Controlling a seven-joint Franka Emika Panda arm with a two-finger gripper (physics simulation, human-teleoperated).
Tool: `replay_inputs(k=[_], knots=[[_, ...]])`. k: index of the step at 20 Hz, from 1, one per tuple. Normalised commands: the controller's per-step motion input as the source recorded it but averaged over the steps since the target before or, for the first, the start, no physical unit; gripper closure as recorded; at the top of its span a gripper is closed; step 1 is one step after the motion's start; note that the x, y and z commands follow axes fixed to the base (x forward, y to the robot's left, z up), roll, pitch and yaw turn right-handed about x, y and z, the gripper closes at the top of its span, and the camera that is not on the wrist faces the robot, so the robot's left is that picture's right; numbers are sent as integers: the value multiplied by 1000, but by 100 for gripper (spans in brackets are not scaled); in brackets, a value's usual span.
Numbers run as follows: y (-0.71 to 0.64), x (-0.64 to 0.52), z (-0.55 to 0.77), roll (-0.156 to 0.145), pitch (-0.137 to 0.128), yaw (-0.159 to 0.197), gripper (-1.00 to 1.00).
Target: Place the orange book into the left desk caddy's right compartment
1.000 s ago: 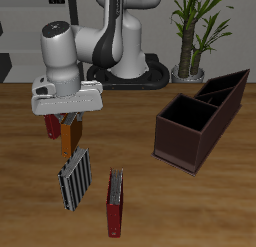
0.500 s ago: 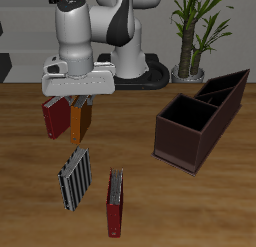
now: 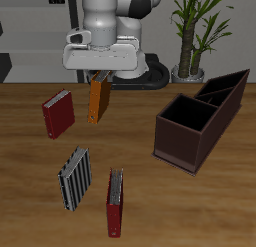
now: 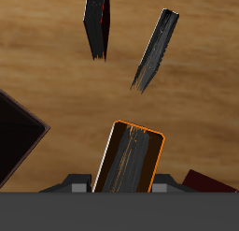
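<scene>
My gripper (image 3: 99,81) is shut on the orange book (image 3: 97,102) and holds it upright, well above the table, farther back than the other books. In the wrist view the orange book (image 4: 131,160) hangs between the fingers of the gripper (image 4: 129,184). The left desk caddy (image 3: 188,143), a dark maroon-brown open box, stands apart from the gripper on the table. Its right compartment (image 3: 201,111) is one of its bins. A dark caddy corner (image 4: 17,139) shows in the wrist view.
A dark red book (image 3: 58,113) stands tilted near the gripper. A grey-striped book (image 3: 73,178) and another dark red book (image 3: 116,202) stand near the front edge; both also show in the wrist view (image 4: 155,50) (image 4: 98,24). A potted plant (image 3: 195,31) stands at the back.
My gripper has risen and moved back and towards the caddy with the orange book in it. The dark red book beside it stays on the table.
</scene>
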Motion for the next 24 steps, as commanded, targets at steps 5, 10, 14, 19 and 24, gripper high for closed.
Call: replay_inputs(k=[5,10,14,19,24], knots=[[584,-173,400,-68,5,-48,100],[519,-74,330,-21,15,-54,100],[503,42,189,-50,43,-51,100],[447,155,22,3,17,-8,100],[556,184,65,98,-21,41,100]])
